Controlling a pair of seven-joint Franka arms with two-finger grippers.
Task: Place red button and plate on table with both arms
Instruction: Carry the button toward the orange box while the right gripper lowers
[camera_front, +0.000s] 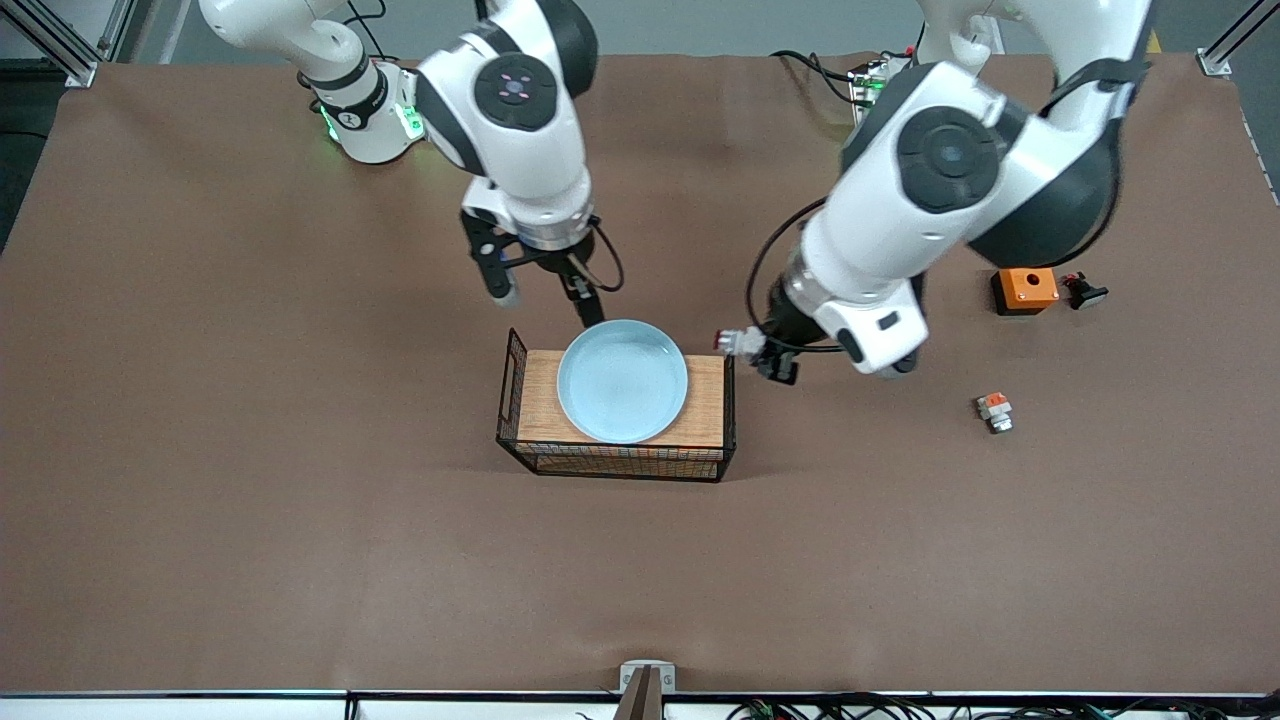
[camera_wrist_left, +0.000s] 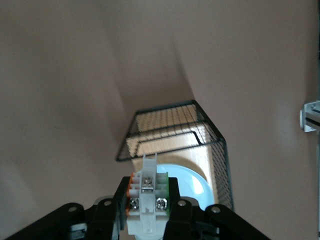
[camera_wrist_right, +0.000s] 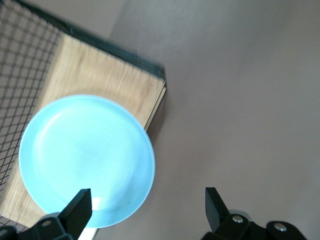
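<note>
Pale-blue round plate (camera_front: 622, 381) on wood-topped wire rack (camera_front: 705, 400); right gripper (camera_front: 541, 287) wide open above rim; left gripper (camera_front: 760, 352) clamps blocky white button (camera_front: 731, 342).

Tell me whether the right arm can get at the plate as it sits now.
Probably yes. The right end effector hangs open at the rim of the plate, which lies uncovered on the rack. The left end effector, shut on the red button, is beside the rack.
</note>
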